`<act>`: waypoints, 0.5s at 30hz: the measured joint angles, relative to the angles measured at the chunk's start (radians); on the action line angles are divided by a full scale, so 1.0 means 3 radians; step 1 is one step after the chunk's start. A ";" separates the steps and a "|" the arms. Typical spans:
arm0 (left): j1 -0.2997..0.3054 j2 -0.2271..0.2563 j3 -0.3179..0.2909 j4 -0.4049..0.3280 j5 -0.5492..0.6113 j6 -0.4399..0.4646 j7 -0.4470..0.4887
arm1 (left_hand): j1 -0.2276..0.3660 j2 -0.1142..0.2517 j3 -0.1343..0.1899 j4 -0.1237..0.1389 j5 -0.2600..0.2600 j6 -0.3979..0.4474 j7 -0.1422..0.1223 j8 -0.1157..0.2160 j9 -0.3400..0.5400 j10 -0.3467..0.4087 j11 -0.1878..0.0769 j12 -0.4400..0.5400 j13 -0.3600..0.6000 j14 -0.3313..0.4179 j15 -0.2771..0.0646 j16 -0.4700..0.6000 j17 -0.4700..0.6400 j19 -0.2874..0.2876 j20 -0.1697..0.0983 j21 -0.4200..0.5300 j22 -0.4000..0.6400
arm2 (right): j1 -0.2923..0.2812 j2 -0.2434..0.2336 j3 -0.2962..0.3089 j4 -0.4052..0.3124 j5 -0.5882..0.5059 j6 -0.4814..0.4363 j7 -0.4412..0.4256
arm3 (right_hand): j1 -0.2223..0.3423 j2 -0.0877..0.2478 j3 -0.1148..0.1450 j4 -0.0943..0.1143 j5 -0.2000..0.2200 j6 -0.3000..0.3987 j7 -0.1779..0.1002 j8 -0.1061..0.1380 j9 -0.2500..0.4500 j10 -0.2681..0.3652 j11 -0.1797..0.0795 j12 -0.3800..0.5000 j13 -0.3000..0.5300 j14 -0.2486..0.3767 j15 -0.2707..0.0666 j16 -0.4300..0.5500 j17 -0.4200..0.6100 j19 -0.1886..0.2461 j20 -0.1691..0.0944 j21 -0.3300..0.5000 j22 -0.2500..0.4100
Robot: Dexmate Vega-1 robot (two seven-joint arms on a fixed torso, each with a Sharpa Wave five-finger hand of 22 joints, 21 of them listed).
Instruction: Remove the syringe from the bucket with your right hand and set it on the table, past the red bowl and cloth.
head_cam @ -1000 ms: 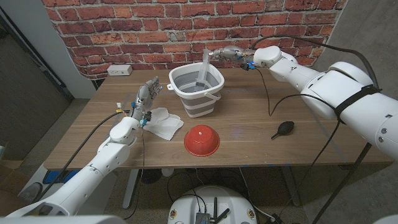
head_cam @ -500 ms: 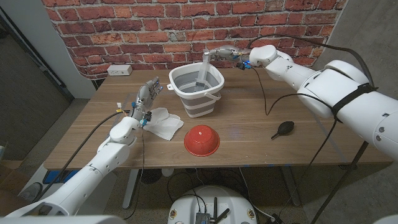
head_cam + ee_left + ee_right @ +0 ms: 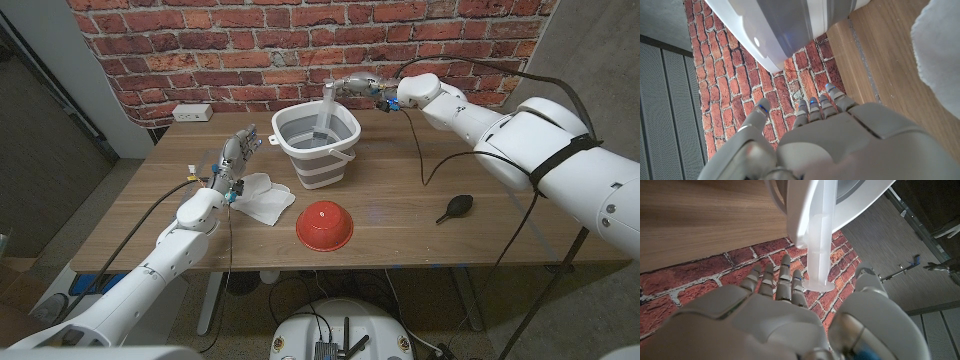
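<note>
Nearest the front edge sits the red bowl (image 3: 324,225), with bare wood to its right as far as a small black bulb (image 3: 455,207); the cloth (image 3: 264,197) lies just behind and left, beside the raised left hand (image 3: 238,153), whose fingers stand apart around nothing. Farther back the bucket (image 3: 314,145) holds the syringe (image 3: 329,108) upright, its lower part hidden by the wall. The right hand (image 3: 362,86) reaches over the far rim, fingers apparently either side of the syringe's top, though contact is hard to make out.

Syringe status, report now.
Right hand at syringe top, grip unconfirmed. Syringe upright in bucket. Left hand open beside cloth. Red bowl in front of bucket.
</note>
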 measured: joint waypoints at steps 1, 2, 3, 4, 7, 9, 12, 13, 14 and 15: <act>0.0000 0.0000 0.0000 0.0000 0.0000 0.0000 0.0000 | 0.0000 0.0000 0.0000 0.0000 0.0000 0.0000 0.0000 0.0000 0.0000 0.0000 0.0000 0.0000 0.0000 0.0000 0.0000 0.0000 0.0000 0.0000 0.0000 0.0000 0.0000 | -0.0006 -0.0002 0.0000 -0.0006 0.0000 0.0000 0.0000 | 0.0002 -0.0001 0.0000 0.0000 0.0000 0.0030 0.0001 0.0017 0.0001 0.0046 -0.0022 0.0019 0.0005 0.0051 -0.0016 0.0018 0.0000 0.0013 -0.0011 0.0002 0.0000; 0.0000 0.0000 0.0000 0.0000 0.0000 0.0000 0.0001 | 0.0000 0.0000 0.0000 0.0000 0.0000 0.0000 0.0000 0.0000 0.0000 0.0000 0.0000 0.0000 0.0000 0.0000 0.0000 0.0000 0.0000 0.0000 0.0000 0.0000 0.0000 | -0.0011 -0.0003 0.0001 -0.0010 0.0000 0.0000 0.0000 | 0.0025 0.0022 0.0002 -0.0002 0.0000 0.0062 0.0003 0.0022 0.0001 0.0086 -0.0053 0.0035 0.0017 0.0102 -0.0033 0.0038 0.0000 0.0047 -0.0009 0.0002 0.0000; 0.0000 0.0000 0.0000 0.0000 0.0000 0.0000 0.0002 | 0.0000 0.0000 0.0000 0.0000 0.0000 0.0000 0.0000 0.0000 0.0000 0.0000 0.0000 0.0000 0.0000 0.0000 0.0000 0.0000 0.0000 0.0000 0.0000 0.0000 0.0000 | -0.0024 -0.0009 0.0003 -0.0024 0.0000 0.0000 0.0000 | 0.0047 0.0007 0.0023 -0.0003 0.0000 0.0089 0.0008 0.0036 0.0008 0.0123 -0.0076 0.0049 0.0023 0.0144 -0.0048 0.0055 0.0000 0.0067 -0.0018 0.0002 0.0000; 0.0000 0.0000 0.0000 0.0000 0.0000 0.0000 0.0002 | 0.0000 0.0000 0.0000 0.0000 0.0000 0.0000 0.0000 0.0000 0.0000 0.0000 0.0000 0.0000 0.0000 0.0000 0.0000 0.0000 0.0000 0.0000 0.0000 0.0000 0.0000 | -0.0025 -0.0010 0.0003 -0.0026 0.0000 0.0000 0.0000 | 0.0046 0.0008 0.0027 0.0000 0.0000 0.0117 0.0009 0.0051 0.0015 0.0158 -0.0089 0.0061 0.0030 0.0181 -0.0062 0.0068 0.0000 0.0087 -0.0014 0.0002 0.0000; 0.0007 -0.0002 0.0003 0.0001 0.0000 0.0000 0.0002 | 0.0000 0.0000 0.0000 0.0000 0.0000 0.0001 -0.0002 0.0000 0.0000 0.0000 0.0000 0.0000 0.0000 0.0000 0.0000 0.0000 0.0000 0.0000 0.0000 0.0000 0.0000 | -0.0056 -0.0030 0.0017 -0.0068 -0.0024 0.0084 -0.0097 | 0.0114 0.0027 0.0045 -0.0017 0.0000 0.0171 0.0016 0.0084 0.0023 0.0242 -0.0148 0.0076 0.0049 0.0267 -0.0107 0.0097 0.0000 0.0123 -0.0040 0.0002 0.0000; 0.0007 -0.0003 0.0004 0.0001 -0.0001 0.0001 0.0002 | 0.0000 0.0000 0.0000 0.0000 0.0000 0.0017 -0.0018 0.0000 0.0000 0.0000 0.0000 0.0000 0.0000 0.0000 0.0000 0.0000 0.0000 0.0000 0.0000 0.0000 0.0000 | -0.0078 -0.0042 0.0028 -0.0101 -0.0038 0.0104 -0.0135 | 0.0143 0.0015 0.0047 -0.0019 0.0000 0.0207 0.0020 0.0112 0.0032 0.0294 -0.0178 0.0100 0.0059 0.0316 -0.0143 0.0122 0.0000 0.0155 -0.0036 0.0002 0.0000; 0.0007 -0.0002 0.0005 0.0002 -0.0002 0.0004 0.0000 | 0.0000 0.0000 0.0000 0.0000 0.0000 0.0017 -0.0018 0.0000 0.0000 0.0000 0.0000 0.0000 0.0000 0.0000 0.0000 0.0000 0.0000 0.0000 0.0000 0.0000 0.0000 | -0.0122 -0.0071 0.0049 -0.0174 -0.0053 0.0108 -0.0174 | 0.0182 0.0028 0.0052 -0.0024 0.0000 0.0206 0.0020 0.0125 0.0032 0.0317 -0.0200 0.0112 0.0069 0.0356 -0.0157 0.0130 0.0000 0.0167 -0.0049 0.0002 0.0000; 0.0007 -0.0002 0.0005 0.0002 -0.0002 0.0004 0.0000 | 0.0000 0.0000 0.0000 0.0000 0.0000 0.0017 -0.0018 0.0000 0.0000 0.0000 0.0000 0.0000 0.0000 0.0000 0.0000 0.0000 0.0000 0.0000 0.0000 0.0000 0.0000 | -0.0122 -0.0071 0.0049 -0.0174 -0.0054 0.0108 -0.0178 | 0.0183 0.0028 0.0060 -0.0032 0.0000 0.0207 0.0020 0.0135 0.0040 0.0317 -0.0200 0.0112 0.0069 0.0356 -0.0157 0.0130 0.0000 0.0173 -0.0054 0.0002 0.0000; 0.0006 -0.0002 0.0005 0.0002 -0.0002 0.0004 0.0000 | 0.0000 0.0000 0.0000 0.0000 0.0000 0.0017 -0.0018 0.0000 0.0000 0.0000 0.0000 0.0000 0.0000 0.0000 0.0000 0.0000 0.0000 0.0000 0.0000 0.0000 0.0000 | -0.0122 -0.0071 0.0049 -0.0174 -0.0060 0.0100 -0.0194 | 0.0199 0.0012 0.0060 -0.0032 0.0000 0.0207 0.0020 0.0135 0.0046 0.0317 -0.0200 0.0112 0.0069 0.0356 -0.0157 0.0130 0.0000 0.0173 -0.0054 0.0002 0.0000; 0.0006 -0.0003 0.0006 0.0002 -0.0002 0.0004 0.0000 | 0.0000 0.0000 0.0000 0.0000 0.0000 0.0017 -0.0018 0.0000 0.0000 0.0000 0.0000 0.0000 0.0000 0.0000 0.0000 0.0000 0.0001 0.0000 0.0000 0.0000 0.0000 | -0.0122 -0.0071 0.0049 -0.0174 -0.0064 0.0083 -0.0211 | 0.0199 0.0012 0.0060 -0.0032 0.0000 0.0206 0.0020 0.0135 0.0047 0.0317 -0.0200 0.0112 0.0069 0.0356 -0.0157 0.0130 0.0000 0.0173 -0.0054 0.0002 0.0000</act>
